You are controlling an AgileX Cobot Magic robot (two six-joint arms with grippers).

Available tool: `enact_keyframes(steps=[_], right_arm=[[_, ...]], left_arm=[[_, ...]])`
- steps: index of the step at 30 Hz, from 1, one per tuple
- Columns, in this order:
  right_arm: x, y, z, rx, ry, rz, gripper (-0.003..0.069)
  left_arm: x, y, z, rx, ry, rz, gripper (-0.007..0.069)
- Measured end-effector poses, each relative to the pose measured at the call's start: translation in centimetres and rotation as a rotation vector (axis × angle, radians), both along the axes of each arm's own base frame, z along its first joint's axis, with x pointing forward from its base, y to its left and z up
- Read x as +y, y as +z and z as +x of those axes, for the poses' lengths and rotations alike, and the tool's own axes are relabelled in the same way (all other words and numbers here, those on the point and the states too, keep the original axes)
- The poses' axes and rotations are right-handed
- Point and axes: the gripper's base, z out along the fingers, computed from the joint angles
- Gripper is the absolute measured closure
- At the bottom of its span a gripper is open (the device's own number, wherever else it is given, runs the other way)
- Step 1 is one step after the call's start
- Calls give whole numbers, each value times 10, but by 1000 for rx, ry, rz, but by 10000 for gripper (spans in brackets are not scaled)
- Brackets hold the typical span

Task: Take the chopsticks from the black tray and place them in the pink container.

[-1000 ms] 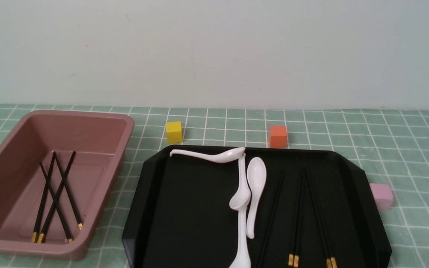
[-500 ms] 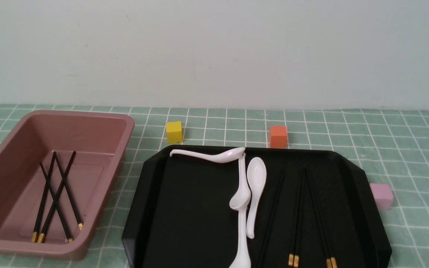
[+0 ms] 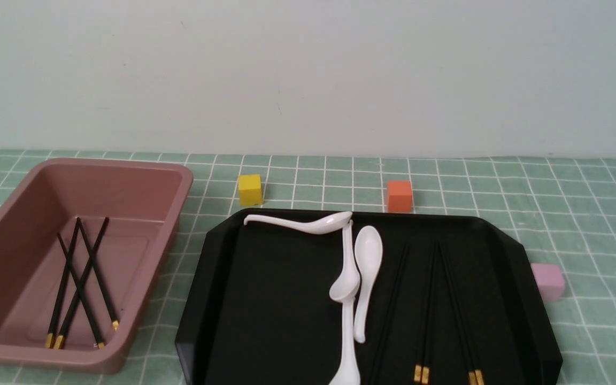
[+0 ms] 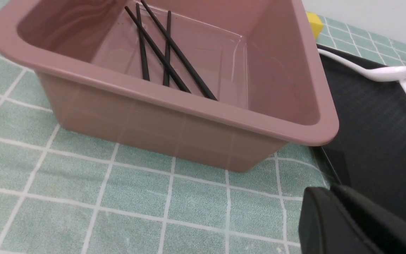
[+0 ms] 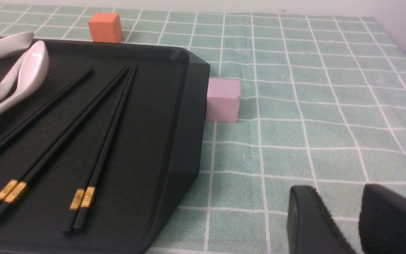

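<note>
The pink container [image 3: 110,162] stands at the left with several black chopsticks [image 3: 79,283] crossed on its floor, also seen in the left wrist view [image 4: 160,56]. The black tray [image 3: 276,299] fills the middle. More chopsticks [image 3: 426,310] lie on its right half, gold ends toward me; the right wrist view shows two pairs [image 5: 108,130] and a further stick [image 5: 37,113]. Neither gripper appears in the front view. My left gripper [image 4: 330,190] is shut and empty, low by the container's near corner at the tray's [image 4: 372,134] edge. My right gripper [image 5: 340,190] is open and empty above the tablecloth, beside the tray's [image 5: 185,116] right rim.
White soup spoons [image 3: 368,251] lie on the tray's middle, left of the chopsticks. A yellow cube [image 3: 249,189] and an orange cube [image 3: 399,195] sit behind the tray. A small pale pink cube [image 3: 547,280] touches its right rim. A green checked cloth covers the table.
</note>
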Motion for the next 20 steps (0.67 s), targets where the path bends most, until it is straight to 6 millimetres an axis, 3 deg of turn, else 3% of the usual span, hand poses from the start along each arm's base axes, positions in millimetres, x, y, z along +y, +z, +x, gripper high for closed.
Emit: enact_keyframes(steps=[20], right_arm=[[0, 0, 0, 0, 0, 0, 419]], left_arm=[[0, 0, 0, 0, 0, -1, 574]])
